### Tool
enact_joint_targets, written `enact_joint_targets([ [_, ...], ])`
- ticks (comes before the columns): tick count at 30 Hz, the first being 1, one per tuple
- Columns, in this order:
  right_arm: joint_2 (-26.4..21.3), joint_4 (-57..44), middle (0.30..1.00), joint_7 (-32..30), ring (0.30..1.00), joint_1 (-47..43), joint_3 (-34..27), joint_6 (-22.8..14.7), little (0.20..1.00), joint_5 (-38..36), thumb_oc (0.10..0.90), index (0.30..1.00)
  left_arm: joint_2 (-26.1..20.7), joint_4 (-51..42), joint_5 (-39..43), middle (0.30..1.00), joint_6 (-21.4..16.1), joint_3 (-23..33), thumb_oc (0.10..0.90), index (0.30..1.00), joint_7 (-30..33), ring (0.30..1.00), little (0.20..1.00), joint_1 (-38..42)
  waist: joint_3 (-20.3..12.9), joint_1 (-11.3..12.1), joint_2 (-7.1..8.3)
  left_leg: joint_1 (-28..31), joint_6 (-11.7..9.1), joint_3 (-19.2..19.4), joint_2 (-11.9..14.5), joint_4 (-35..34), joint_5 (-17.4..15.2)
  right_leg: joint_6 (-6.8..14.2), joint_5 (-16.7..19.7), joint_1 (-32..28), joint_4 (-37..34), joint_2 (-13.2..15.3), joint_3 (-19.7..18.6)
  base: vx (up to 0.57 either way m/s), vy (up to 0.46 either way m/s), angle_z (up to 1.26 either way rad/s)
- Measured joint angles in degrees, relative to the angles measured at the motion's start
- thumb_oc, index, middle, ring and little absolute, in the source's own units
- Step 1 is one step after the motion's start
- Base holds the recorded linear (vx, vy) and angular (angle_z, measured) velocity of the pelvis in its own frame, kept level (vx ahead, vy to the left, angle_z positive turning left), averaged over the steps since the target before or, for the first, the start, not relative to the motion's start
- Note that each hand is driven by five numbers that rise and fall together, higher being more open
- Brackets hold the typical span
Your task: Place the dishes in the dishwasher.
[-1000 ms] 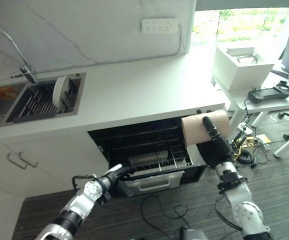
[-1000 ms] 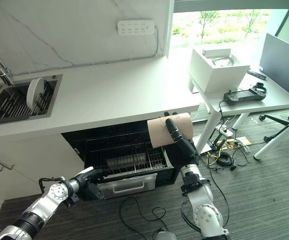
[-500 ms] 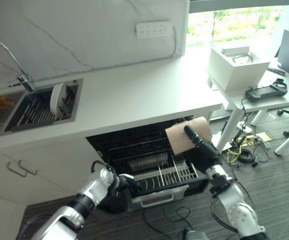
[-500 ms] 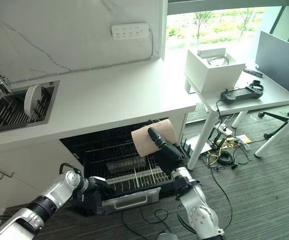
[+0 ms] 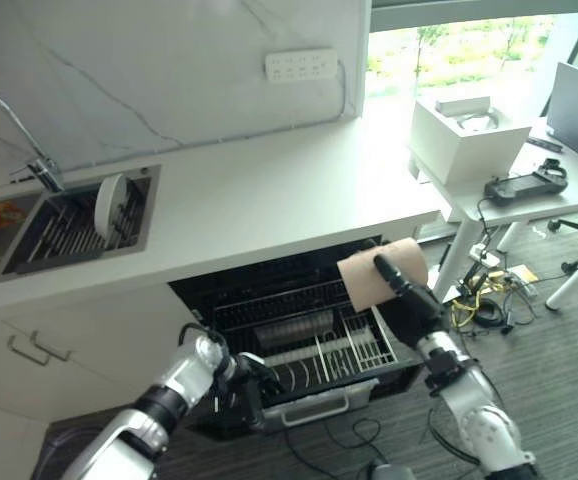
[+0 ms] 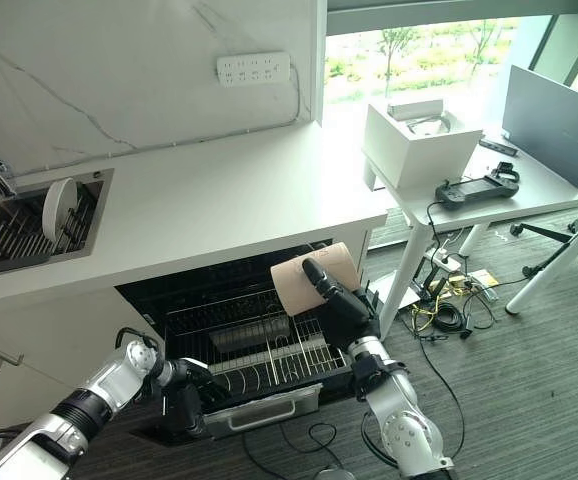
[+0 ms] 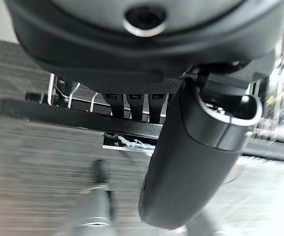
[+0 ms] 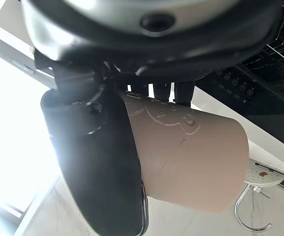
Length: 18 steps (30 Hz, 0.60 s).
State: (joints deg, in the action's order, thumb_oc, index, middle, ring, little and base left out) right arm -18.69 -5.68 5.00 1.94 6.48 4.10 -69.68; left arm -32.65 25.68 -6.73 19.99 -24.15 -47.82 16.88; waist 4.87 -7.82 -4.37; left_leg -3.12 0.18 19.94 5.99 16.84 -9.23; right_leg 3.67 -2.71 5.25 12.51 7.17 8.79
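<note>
A beige cup point(image 5: 377, 274) is held on its side in my right hand point(image 5: 415, 306), whose thumb and fingers curl round it point(image 8: 191, 157). It hangs above the right end of the wire dishwasher rack point(image 5: 314, 352), which is pulled out from under the counter. My left hand point(image 5: 231, 376) is at the rack's front left corner, its fingers point(image 7: 132, 101) hooked over the dark front edge. One white plate point(image 5: 109, 201) stands upright in the sink's drying rack at the far left.
The white counter point(image 5: 269, 195) overhangs the dishwasher opening. A side table point(image 6: 529, 195) to the right carries a white box point(image 5: 466, 135) and a black controller point(image 5: 524, 187). Cables point(image 5: 484, 300) lie on the floor beside the dishwasher.
The view has shifted. The rack has slid further out with my left hand on its front left corner. My right hand has kept the cup at about the same height above the rack.
</note>
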Motion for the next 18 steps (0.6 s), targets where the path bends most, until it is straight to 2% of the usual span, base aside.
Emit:
enact_joint_targets([
  [3, -1.5, 0.0, 0.300, 0.2, 0.300, 0.7, -3.6, 0.1, 0.300, 0.0, 0.400, 0.300, -1.6, -8.1, 10.9, 0.900, -0.7, 6.5, 0.800, 0.900, 2.6, 0.900, 0.900, -6.4, 0.0, 1.8, 0.05, 0.0, 0.0, -0.3, -0.2, 0.0, 0.0, 0.2, -0.1, -0.2, 0.2, 0.3, 0.3, 0.02, -0.004, 0.10],
  [6, -1.9, 0.1, 0.300, 0.3, 0.300, 1.4, -8.1, -0.2, 0.300, 0.0, 0.400, 0.300, -2.4, -16.5, 19.4, 0.900, -5.0, 13.0, 0.800, 0.900, 5.2, 0.900, 0.900, -12.7, 0.4, 3.8, 0.68, -0.1, -0.3, -1.8, -0.6, -0.1, 0.0, 0.4, -1.0, -0.7, 0.6, 1.1, 1.8, 0.02, -0.016, 0.25],
  [9, -1.9, 0.4, 0.300, 0.2, 0.300, 1.4, -8.8, -1.2, 0.300, 2.1, 0.400, 0.300, -2.3, -16.8, 22.1, 0.900, -9.3, 16.9, 0.800, 0.900, 9.0, 0.900, 0.900, -14.3, 0.8, 5.3, 1.47, -0.7, -1.8, -3.3, -0.9, -0.1, -0.4, 0.5, -1.9, -0.4, 1.2, 1.4, 3.0, 0.03, -0.014, 0.24],
  [10, -1.5, 0.4, 0.300, 0.0, 0.300, 1.3, -8.7, -1.2, 0.300, 2.7, 0.400, 0.300, -2.3, -17.1, 22.1, 0.900, -10.6, 18.1, 0.800, 0.900, 11.1, 0.900, 0.900, -14.8, 1.1, 6.5, 1.91, -1.0, -1.8, -3.4, -0.9, -0.1, -0.3, 0.4, -1.9, -0.2, 1.4, 1.4, 3.1, 0.02, -0.006, 0.13],
  [12, -0.4, 0.4, 0.300, -1.6, 0.300, 1.3, -8.5, -1.4, 0.300, 4.5, 0.400, 0.300, -2.1, -20.2, 22.2, 0.900, -14.1, 20.5, 0.800, 0.900, 16.1, 0.900, 0.900, -19.1, 1.8, 6.9, 3.04, -1.8, -0.9, -3.7, -1.0, 0.3, 0.1, 0.3, -1.8, 0.2, 1.5, 1.5, 3.4, 0.03, -0.011, 0.07],
  [13, 0.5, 0.3, 0.300, -2.1, 0.300, 1.2, -8.4, -1.3, 0.300, 4.7, 0.400, 0.300, -1.7, -21.0, 22.1, 0.900, -14.4, 21.3, 0.800, 0.900, 17.3, 0.900, 0.900, -20.3, 2.0, 7.2, 3.36, -1.8, -0.8, -3.7, -1.1, 0.2, 0.2, 0.4, -1.8, 0.2, 1.4, 1.5, 3.5, 0.05, -0.026, 0.00],
  [16, 1.7, -0.2, 0.300, -3.0, 0.300, 1.6, -9.3, -1.4, 0.300, 6.8, 0.400, 0.300, 5.1, -24.7, 23.3, 0.900, -18.8, 27.0, 0.800, 0.900, 23.3, 0.900, 0.900, -22.9, 2.7, 7.3, 4.31, -1.8, -0.7, -4.2, -1.0, -0.1, 0.2, 0.3, -1.8, -0.2, 1.1, 1.3, 4.3, 0.05, -0.024, 0.07],
  [18, 2.2, -0.3, 0.300, -3.6, 0.300, 1.4, -9.4, -1.5, 0.300, 8.8, 0.400, 0.300, 5.5, -25.0, 24.5, 0.900, -20.1, 26.9, 0.800, 0.900, 25.9, 0.900, 0.900, -22.0, 2.8, 7.8, 4.34, -1.5, -0.7, -4.6, -1.0, -0.2, 0.2, 0.4, -2.2, -0.6, 0.7, 1.3, 4.6, 0.08, -0.036, 0.12],
])
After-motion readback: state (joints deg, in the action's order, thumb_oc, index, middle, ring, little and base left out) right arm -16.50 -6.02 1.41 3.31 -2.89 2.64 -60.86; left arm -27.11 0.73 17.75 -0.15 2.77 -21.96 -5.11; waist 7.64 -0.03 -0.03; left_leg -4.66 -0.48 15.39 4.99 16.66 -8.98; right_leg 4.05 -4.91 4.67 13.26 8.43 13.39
